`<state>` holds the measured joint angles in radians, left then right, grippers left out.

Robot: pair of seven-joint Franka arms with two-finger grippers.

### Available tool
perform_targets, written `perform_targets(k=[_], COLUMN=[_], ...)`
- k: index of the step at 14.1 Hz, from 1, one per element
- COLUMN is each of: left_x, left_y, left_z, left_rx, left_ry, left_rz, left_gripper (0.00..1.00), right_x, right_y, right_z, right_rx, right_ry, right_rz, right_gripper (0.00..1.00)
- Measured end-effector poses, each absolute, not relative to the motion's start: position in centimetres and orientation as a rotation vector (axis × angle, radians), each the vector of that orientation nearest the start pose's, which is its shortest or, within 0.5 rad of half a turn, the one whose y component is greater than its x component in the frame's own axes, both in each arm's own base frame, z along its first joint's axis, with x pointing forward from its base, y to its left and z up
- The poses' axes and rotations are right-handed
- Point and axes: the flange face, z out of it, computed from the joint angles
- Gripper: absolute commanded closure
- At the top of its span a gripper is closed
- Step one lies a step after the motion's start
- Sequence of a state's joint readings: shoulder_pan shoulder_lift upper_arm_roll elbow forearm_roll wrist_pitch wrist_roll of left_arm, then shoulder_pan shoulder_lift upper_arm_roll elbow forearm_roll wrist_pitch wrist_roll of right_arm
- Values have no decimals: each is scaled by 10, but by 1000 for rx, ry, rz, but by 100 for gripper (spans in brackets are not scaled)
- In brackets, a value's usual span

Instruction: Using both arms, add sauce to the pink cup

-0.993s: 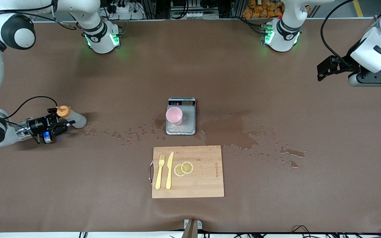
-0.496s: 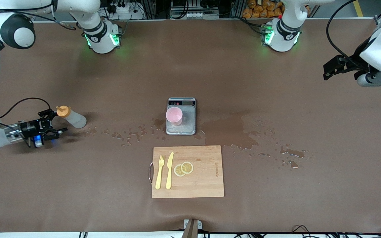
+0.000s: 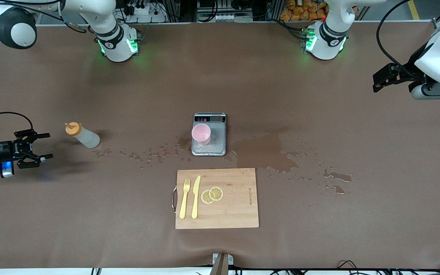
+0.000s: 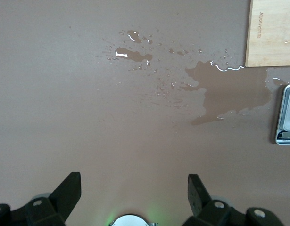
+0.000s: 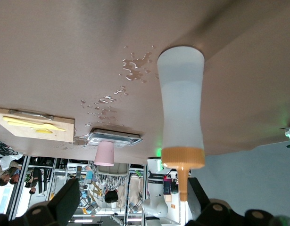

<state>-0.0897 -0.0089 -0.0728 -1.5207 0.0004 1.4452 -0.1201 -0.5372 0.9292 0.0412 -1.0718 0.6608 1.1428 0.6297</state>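
Note:
The sauce bottle (image 3: 85, 136), whitish with an orange cap, stands upright on the table toward the right arm's end; it also shows in the right wrist view (image 5: 181, 113). My right gripper (image 3: 46, 145) is open and empty, beside the bottle and clear of it, nearer the table's end; in its own view (image 5: 133, 200) the bottle stands ahead of the spread jaws. The pink cup (image 3: 201, 133) stands on a small scale (image 3: 216, 145) mid-table, also seen in the right wrist view (image 5: 105, 153). My left gripper (image 3: 377, 81) is open and empty, high over the left arm's end (image 4: 134, 186).
A wooden cutting board (image 3: 235, 206) with a yellow fork (image 3: 184, 198), knife (image 3: 196, 196) and lemon slices (image 3: 212, 194) lies nearer the camera than the scale. Wet patches (image 3: 266, 149) and droplets (image 3: 143, 154) spread across the mat beside the scale.
My right gripper has let go of the sauce bottle and drawn back toward the right arm's end of the table. The bottle stays standing. The left arm shifted slightly, then held still.

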Motion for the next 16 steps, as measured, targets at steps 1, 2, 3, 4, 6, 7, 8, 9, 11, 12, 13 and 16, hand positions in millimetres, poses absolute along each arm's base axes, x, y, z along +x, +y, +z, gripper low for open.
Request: perform_targets(k=[1,2,3,4,6,7,8,9,11,12,13,16], left_x=[532,532,532,532,532,532,532,532,532,532,532,533], left_y=[-88,-88,-88,-88,-88,-88,-88,-88,-88,-88,-88,-87], left_z=[642,642,642,642,642,642,642,642,642,642,642,642], left_rx=[-3128,-3128,-3127,-3127,-3127,-3127,-3127,-3128,-3128,-3128,-3128,-3128], left_ry=[104,136,155,163,166,166,166,165,165,165,164,162], left_rz=[103,103,103,103,101,100,99,99,99,99,100,101], left_gripper=[0,0,0,0,0,0,0,0,0,0,0,0], right_x=[633,637,643,647,654,656,659,662,669,672,675,679], right_y=[-255,-251,-246,-240,-230,-224,-216,-205,-172,-156,-140,-95], right_z=[272,282,293,303,322,332,343,356,385,396,404,424], right_rx=[-1919,-1937,-1958,-1977,-2009,-2025,-2048,-2081,-2148,-2177,-2203,-2307], right_ry=[1196,1186,1175,1165,1144,1131,1117,1101,1059,1038,1015,956], right_rz=[1069,1048,1024,1005,976,964,952,940,917,911,906,899], right_gripper=[0,0,0,0,0,0,0,0,0,0,0,0])
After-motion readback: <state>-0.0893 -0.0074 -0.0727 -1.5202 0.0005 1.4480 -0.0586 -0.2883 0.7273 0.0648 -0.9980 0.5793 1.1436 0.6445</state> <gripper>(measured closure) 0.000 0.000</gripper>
